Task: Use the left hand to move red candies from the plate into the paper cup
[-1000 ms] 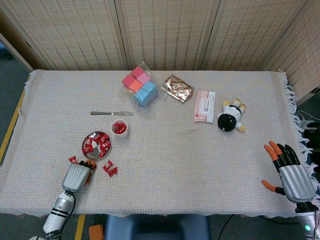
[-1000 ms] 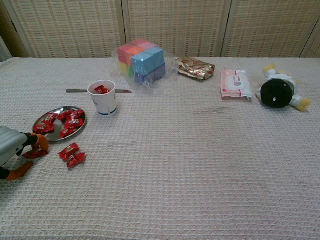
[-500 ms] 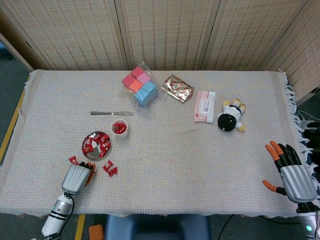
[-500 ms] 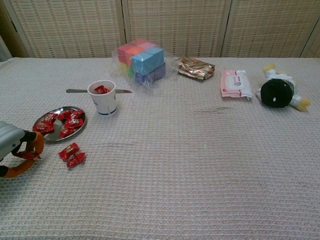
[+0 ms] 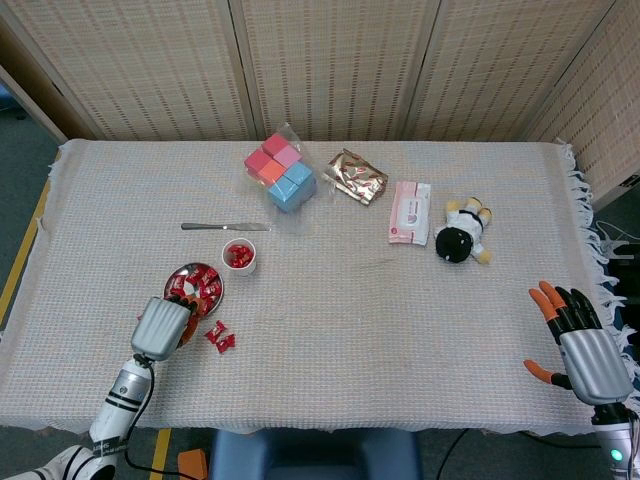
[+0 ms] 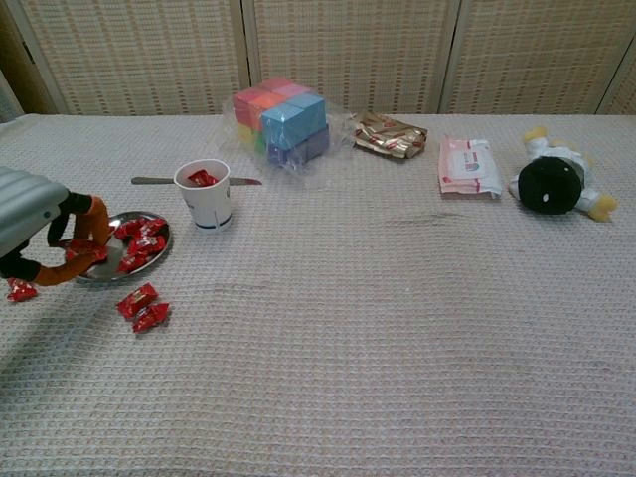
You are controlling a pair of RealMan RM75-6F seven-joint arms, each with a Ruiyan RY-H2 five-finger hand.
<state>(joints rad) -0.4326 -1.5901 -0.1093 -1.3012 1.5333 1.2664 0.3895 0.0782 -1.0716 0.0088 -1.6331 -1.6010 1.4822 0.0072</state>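
While right robot hand (image 5: pixel 583 345) spreads, left robot hand (image 6: pixel 45 231) pinches candy (image 6: pixel 84 254) over plate (image 6: pixel 149 260) rim.

You had no readable text, brand, number or sign anywhere in either view. The pink wipes pack (image 5: pixel 409 212) carried a printed label, but its lettering was too small and blurred for you to make out. The shiny gold-brown snack packet (image 5: pixel 355 176) showed only glare and creases, with no legible wording. The red candies (image 6: pixel 139 241) had pale marks on their wrappers that could not be read. The paper cup (image 6: pixel 204 194) bore a plain dark band near its base and no words.
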